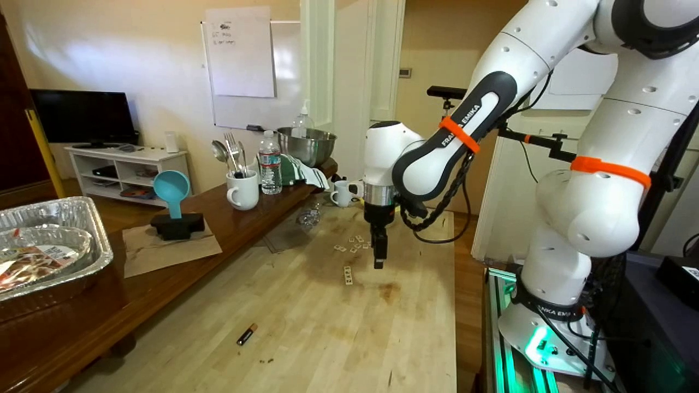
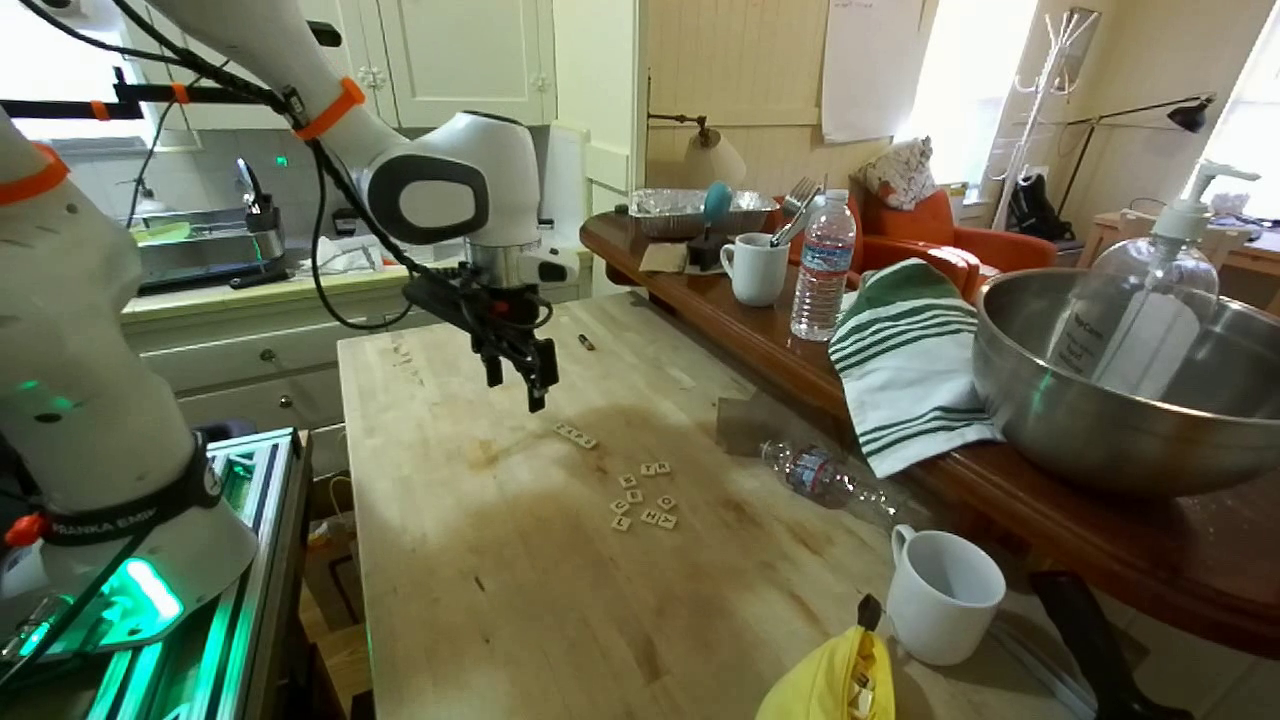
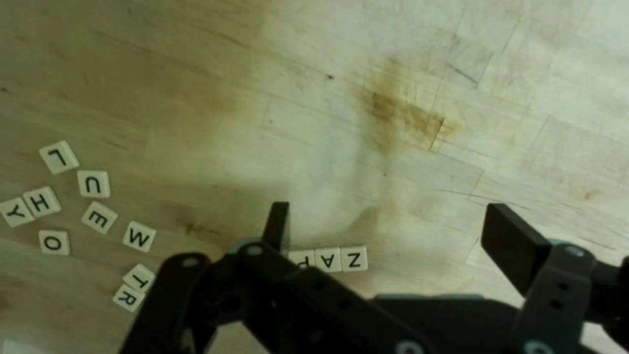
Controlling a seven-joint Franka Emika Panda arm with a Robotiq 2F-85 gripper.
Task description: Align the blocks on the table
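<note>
The blocks are small cream letter tiles on the pale wood table (image 1: 327, 338). Several stand in a straight touching row (image 1: 348, 275), also in an exterior view (image 2: 575, 435). In the wrist view Z (image 3: 354, 258), A (image 3: 328, 259) and part of P show upside down; the rest of the row is hidden by my left-hand finger. Loose tiles lie scattered at odd angles, among them W (image 3: 139, 236), U (image 3: 93, 184), L (image 3: 59, 157) and O (image 3: 54, 242); T and R touch, as do H and Y. My gripper (image 3: 388, 216) is wide open and empty above the table, near the row (image 1: 378, 265) (image 2: 516, 393).
A battery (image 1: 247, 334) lies on the table. A plastic bottle (image 2: 825, 475), a white mug (image 2: 945, 595) and a yellow pouch (image 2: 830, 680) are on the table past the loose tiles. A raised brown counter (image 1: 131, 295) with a foil tray (image 1: 95, 240) runs along one side.
</note>
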